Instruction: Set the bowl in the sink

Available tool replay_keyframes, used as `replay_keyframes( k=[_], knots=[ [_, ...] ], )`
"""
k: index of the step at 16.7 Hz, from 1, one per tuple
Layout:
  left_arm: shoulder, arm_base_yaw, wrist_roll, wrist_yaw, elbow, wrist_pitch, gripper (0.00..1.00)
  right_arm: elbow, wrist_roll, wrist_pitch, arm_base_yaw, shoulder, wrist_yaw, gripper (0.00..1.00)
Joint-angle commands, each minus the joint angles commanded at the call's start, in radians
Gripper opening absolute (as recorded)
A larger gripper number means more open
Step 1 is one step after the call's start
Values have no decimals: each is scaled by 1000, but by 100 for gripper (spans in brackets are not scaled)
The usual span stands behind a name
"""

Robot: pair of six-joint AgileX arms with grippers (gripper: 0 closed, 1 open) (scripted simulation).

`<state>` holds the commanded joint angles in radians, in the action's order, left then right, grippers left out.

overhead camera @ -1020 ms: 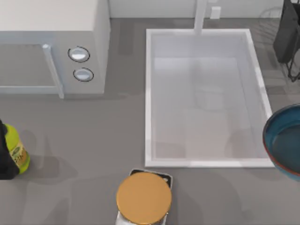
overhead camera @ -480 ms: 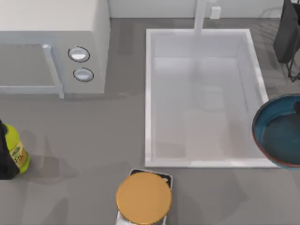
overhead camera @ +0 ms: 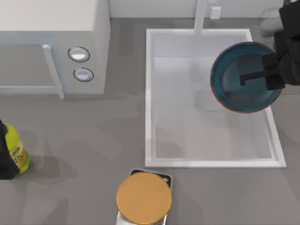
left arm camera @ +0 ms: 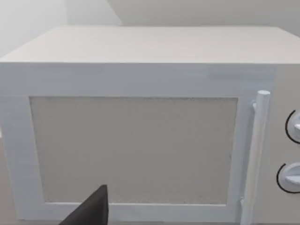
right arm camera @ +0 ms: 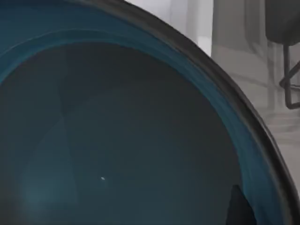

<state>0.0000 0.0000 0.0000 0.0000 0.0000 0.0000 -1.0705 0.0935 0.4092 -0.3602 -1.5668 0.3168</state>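
Carried leftward and toward the far side of the table since a second ago, the glossy dark blue-teal bowl with a thin reddish-brown rim is now seen above the far right part of the large white rectangular sink, having earlier been at the top view's right edge, outside the basin. It is held by the right gripper, whose dark finger is laid across the bowl's inside while the arm reaches in from the right; the gripper is clamped on the bowl's right-hand wall. The bowl's rim overlaps the sink's right rim in the top view, near the white faucet post. In the right wrist view the bowl's dark interior is shown close up. The left arm is parked at the table's left edge beside a yellow bottle, facing the white microwave with two round knobs; whether the left gripper is open cannot be told. A flat orange-tan round disc lies at the near edge.
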Motion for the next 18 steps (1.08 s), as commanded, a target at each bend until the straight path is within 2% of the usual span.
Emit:
replay_keyframes(
  k=[5,9,13,18],
  knots=[
    [0,0,0,0,0,0,100,134,-36,-629,-116,-34,179,0],
    [0,0,0,0,0,0,100,250,-60,-1015,-202,-33,285,0],
    [0,0,0,0,0,0,100,337,-72,-1235,-270,-33,346,0],
    [0,0,0,0,0,0,100,362,-73,-1290,-290,-35,360,0]
  ],
)
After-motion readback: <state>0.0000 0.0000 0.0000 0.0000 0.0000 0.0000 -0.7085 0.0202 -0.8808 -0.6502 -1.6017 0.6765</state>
